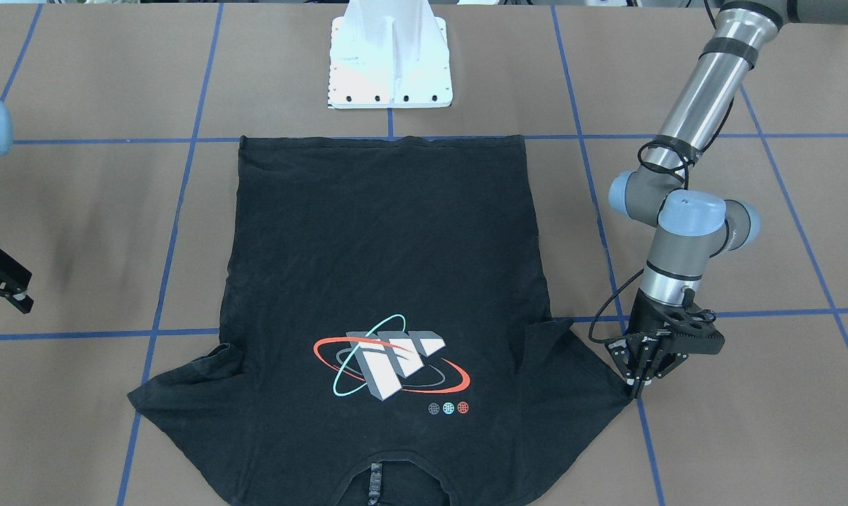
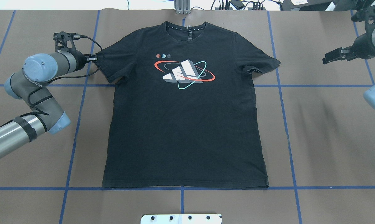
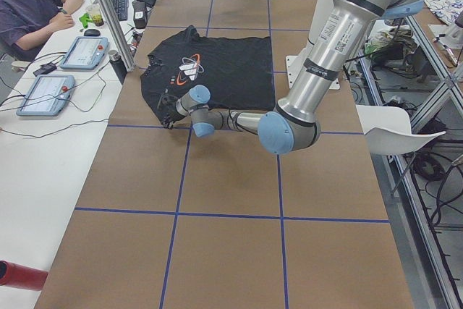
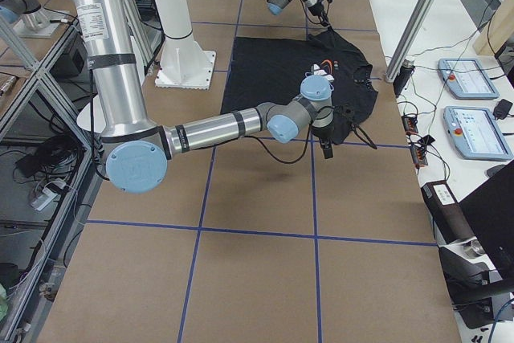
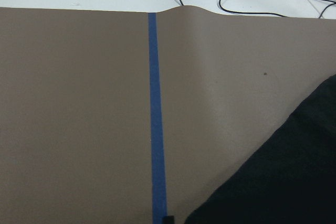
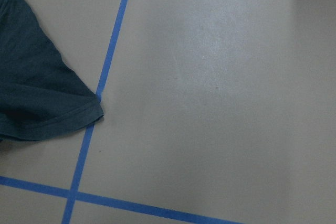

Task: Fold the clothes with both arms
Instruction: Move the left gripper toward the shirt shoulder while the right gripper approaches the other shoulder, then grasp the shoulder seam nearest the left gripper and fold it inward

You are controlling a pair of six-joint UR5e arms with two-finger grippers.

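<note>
- Finds the T-shirt (image 2: 184, 124) spread flat, logo up, in the middle of the desk (image 2: 324, 140); long axis from the hem (image 2: 184, 185) on the robot's side to the collar (image 2: 186, 27) on the far side.
- Places the left arm's fingers (image 1: 636, 385) low, touching the tip of the left sleeve (image 2: 108, 60), with the cloth lying inward from them.
- Sees those fingers drawn nearly together; cannot tell whether cloth is pinched between them.
- Places the right arm's fingers (image 2: 330, 57) off the desk, outboard of and well apart from the right sleeve (image 2: 262, 62); holding nothing, opening not discernible.
- Judges the left side nearer its grasp; expects an inward fold from the left before any reach from the right.
</note>
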